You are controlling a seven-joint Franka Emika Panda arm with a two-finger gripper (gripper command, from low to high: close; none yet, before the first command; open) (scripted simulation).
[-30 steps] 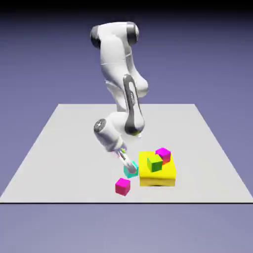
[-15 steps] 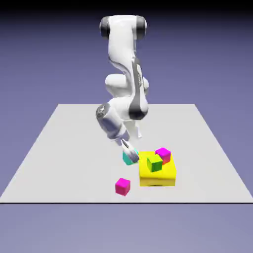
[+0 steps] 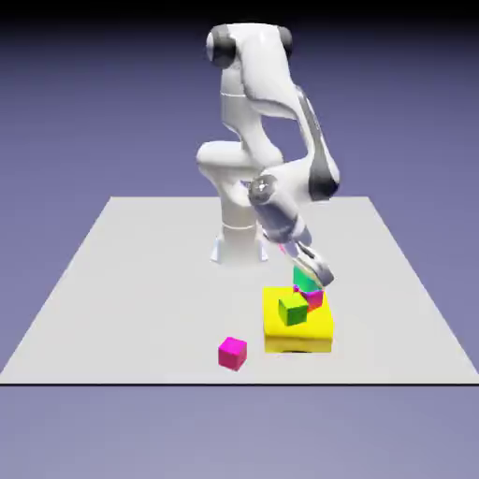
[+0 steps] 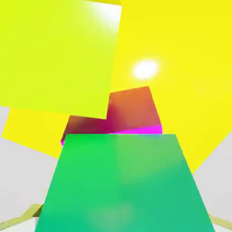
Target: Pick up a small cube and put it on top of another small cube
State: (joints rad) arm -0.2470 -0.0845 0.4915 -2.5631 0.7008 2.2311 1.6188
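A: Exterior view: the end effector (image 3: 319, 277) at the stack, over the yellow block (image 3: 297, 343). Where is the cyan cube (image 3: 305, 278)?

B: Atop the far magenta cube (image 3: 315, 298), which sits on the block beside the green cube (image 3: 293, 310). A spare magenta cube (image 3: 232, 354) lies on the counter (image 3: 140, 281), nearer the camera.

A: And the step in hand?

B: Release, as I judge it. Done well, the wrist holds its angle while both fingers clear the sides; the end effector then backs off along its own slant, without sweeping towards the green cube.

A: Hand view: the state of the fingers?

B: Apart, their tips (image 4: 32, 211) showing at either side of the cyan cube. Whether one side touches, I cannot tell.

A: Note the cube's appearance.

B: Plain and flat-faced, turquoise shading to green, with a soft sheen low on the face. It hides much of the magenta cube, of which a bright pink strip and darker, reddish faces show. Its seating should be judged only once the fingers are well apart from it.
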